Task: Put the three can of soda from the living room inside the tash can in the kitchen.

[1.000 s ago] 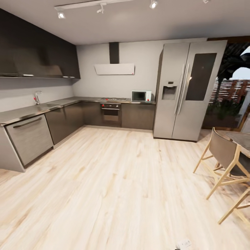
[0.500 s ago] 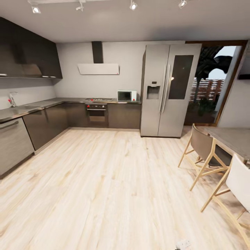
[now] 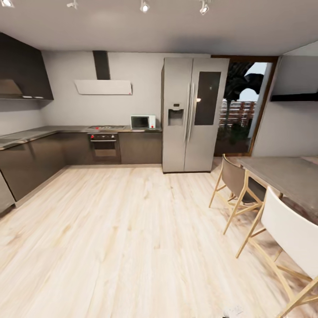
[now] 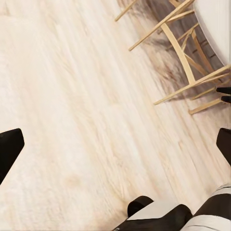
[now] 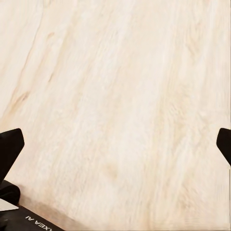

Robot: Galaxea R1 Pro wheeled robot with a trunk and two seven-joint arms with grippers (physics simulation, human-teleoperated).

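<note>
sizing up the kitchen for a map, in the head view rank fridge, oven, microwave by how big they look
1. fridge, by far the largest.
2. oven, built in under the counter.
3. microwave, smallest.
All three stand along the far wall, so nearness hardly skews it.

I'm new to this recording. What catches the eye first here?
A tall silver fridge stands against the far wall beside a doorway to greenery. Left of it, a white microwave sits on the dark counter. Wooden-legged chairs line a grey table at right.

My head view was bright and evenly lit by ceiling spotlights at twelve o'clock, with daylight through the doorway at two. Edges stretched; chair shadows lay soft, everything slightly blurred.
</note>
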